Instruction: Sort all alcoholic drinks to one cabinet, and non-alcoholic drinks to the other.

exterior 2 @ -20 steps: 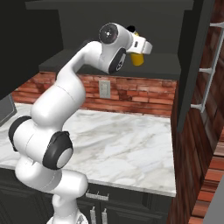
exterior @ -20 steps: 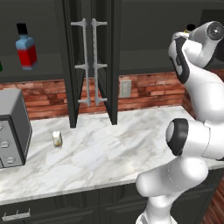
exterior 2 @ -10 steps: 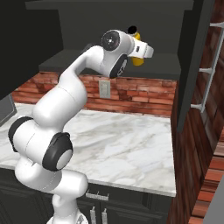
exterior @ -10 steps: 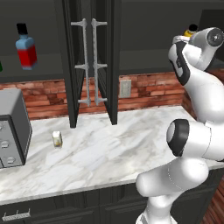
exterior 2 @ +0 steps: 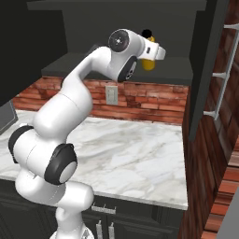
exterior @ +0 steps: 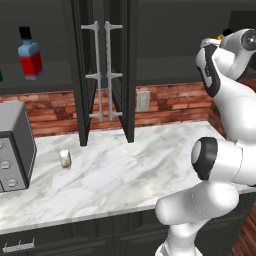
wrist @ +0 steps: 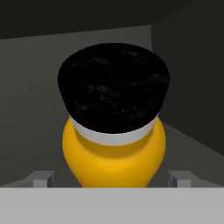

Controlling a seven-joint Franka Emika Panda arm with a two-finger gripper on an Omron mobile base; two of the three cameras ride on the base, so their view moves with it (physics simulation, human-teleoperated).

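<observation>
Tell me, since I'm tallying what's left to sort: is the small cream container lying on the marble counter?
Yes, the small cream container sits on the marble counter, right of the grey appliance.

A rendered home kitchen.
Marble table (exterior: 125,170), red brick backsplash (exterior: 165,102), dark wall cabinets with long bar handles (exterior: 106,70), a wall outlet (exterior: 143,100), and lower drawers (exterior 2: 105,221).

We see the yellow-orange bottle (wrist: 113,157) upright inside the right-hand cabinet, its wide black cap (wrist: 113,85) above a thin white collar. The flat-sided bottle (exterior: 30,55), blue above, red below, black-capped, stands upright in the left cabinet. The small pale cream container (exterior: 65,158) sits on the marble counter, left, near the brick wall.
</observation>
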